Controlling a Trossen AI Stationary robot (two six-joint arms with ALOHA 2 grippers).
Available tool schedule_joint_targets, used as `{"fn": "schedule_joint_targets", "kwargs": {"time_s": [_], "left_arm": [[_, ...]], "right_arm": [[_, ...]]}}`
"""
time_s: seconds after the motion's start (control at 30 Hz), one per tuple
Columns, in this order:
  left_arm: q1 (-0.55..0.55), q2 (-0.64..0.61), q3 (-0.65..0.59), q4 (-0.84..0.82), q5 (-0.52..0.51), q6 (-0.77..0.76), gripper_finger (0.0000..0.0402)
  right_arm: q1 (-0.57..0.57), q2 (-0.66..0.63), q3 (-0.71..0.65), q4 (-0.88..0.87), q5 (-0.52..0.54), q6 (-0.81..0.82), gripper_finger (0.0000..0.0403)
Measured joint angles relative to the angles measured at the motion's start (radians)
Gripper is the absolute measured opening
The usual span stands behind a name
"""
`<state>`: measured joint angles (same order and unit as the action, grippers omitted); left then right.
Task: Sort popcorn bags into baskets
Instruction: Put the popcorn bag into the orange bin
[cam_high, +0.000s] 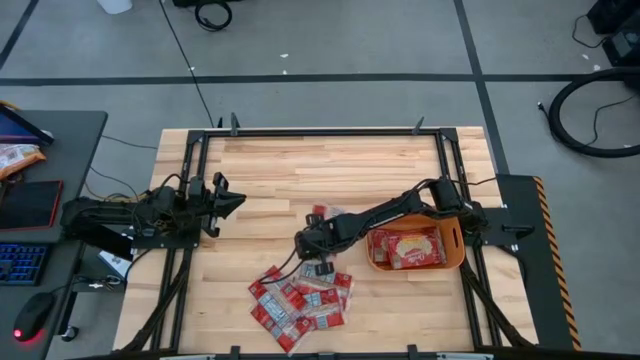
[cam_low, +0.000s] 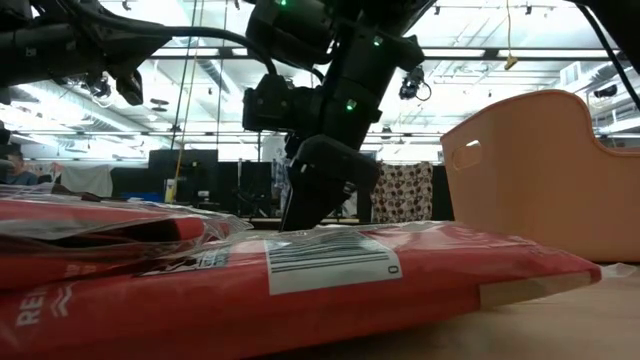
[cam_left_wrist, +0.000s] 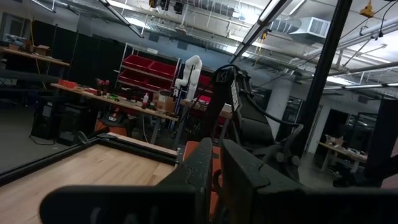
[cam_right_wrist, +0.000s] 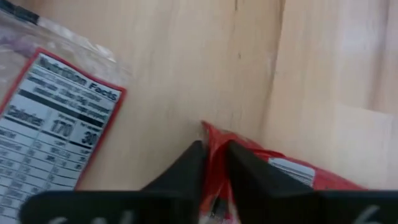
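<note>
Pale wood tabletop (cam_high: 330, 165) — grey floor (cam_high: 330, 45) around

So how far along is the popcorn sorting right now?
Early on. A few popcorn bags already lie in the orange tub. In hand: the right gripper is pinching the edge of one red bag on the table. Left: the pile of bags near the front edge. The left gripper waits at the left side.

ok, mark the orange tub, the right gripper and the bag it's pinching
orange tub (cam_high: 455, 244): high view, on its right-hand rim.
right gripper (cam_right_wrist: 214, 163): right wrist view, midway between its fingertips.
popcorn bag (cam_right_wrist: 249, 149): right wrist view, red corner beside the fingers.
</note>
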<state>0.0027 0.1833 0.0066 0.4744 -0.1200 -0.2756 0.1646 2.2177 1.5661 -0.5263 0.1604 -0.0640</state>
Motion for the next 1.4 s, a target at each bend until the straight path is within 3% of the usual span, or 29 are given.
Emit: {"fn": "schedule_joint_targets", "kwargs": {"time_s": [0.13,0.2,0.87,1.3,1.4], "left_arm": [[0.0,0.0,0.0,0.0,0.0,0.0,0.0036],[0.0,0.0,0.0,0.0,0.0,0.0,0.0036],[0.0,0.0,0.0,-0.001,0.0,0.0,0.0036],[0.0,0.0,0.0,0.0,0.0,0.0,0.0036],[0.0,0.0,0.0,-0.001,0.0,-0.001,0.0036]], "right_arm": [[0.011,0.003,0.017,-0.009,0.001,-0.009,0.0017],[0.023,0.006,0.034,-0.021,0.012,-0.026,0.0007],[0.135,0.009,0.538,-0.609,0.093,0.039,0.0005],[0.223,0.006,0.78,-0.905,0.235,0.191,0.0006],[0.243,-0.026,0.772,-0.933,0.279,0.234,0.0006]]}}
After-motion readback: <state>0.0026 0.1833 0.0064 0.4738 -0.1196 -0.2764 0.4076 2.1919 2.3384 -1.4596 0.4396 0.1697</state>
